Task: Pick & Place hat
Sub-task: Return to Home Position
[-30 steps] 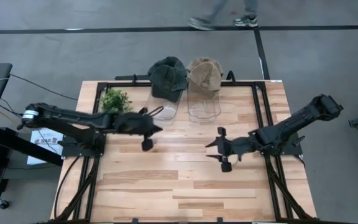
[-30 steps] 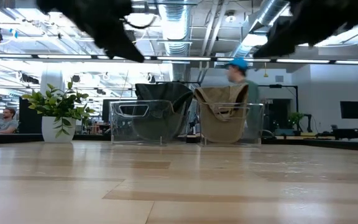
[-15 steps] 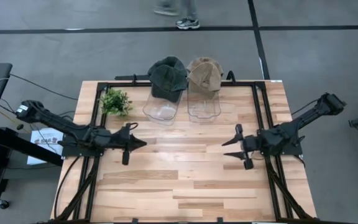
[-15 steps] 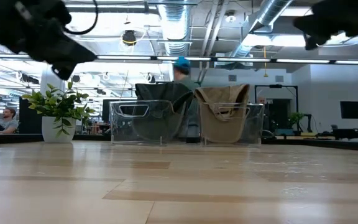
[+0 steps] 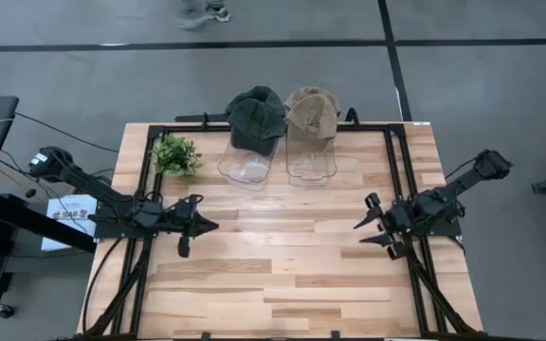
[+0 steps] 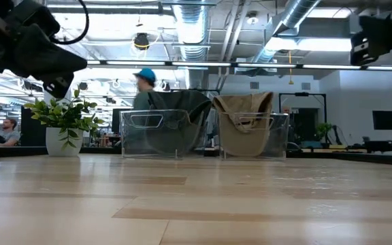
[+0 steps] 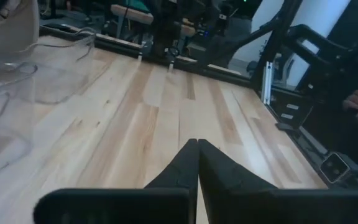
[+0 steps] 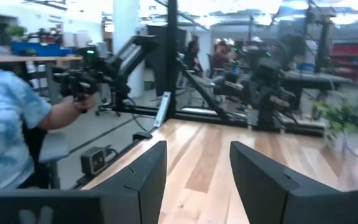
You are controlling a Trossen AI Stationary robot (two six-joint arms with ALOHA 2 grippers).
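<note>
**A:** Starting on the left: the left gripper hangs above the bench near its left edge. Its fingers are pressed together tip to tip, with nothing between them.

**B:** The potted plant sits beyond those fingers and off to one side, toward the far edge.

**A:** Moving across, the black cap is well apart from the left fingers, at the far end of the left clear bin. Just beside it, the brown cap sits at the far end of the right clear bin.

**B:** Both bins stand between the two sets of fingers but farther back, touching neither.

**A:** On the right, the right gripper hovers near the bench's right edge. Its fingers are partly open and empty, pointing inward across the wood.

**B:** And a person in a blue cap shows behind the bins.
</note>
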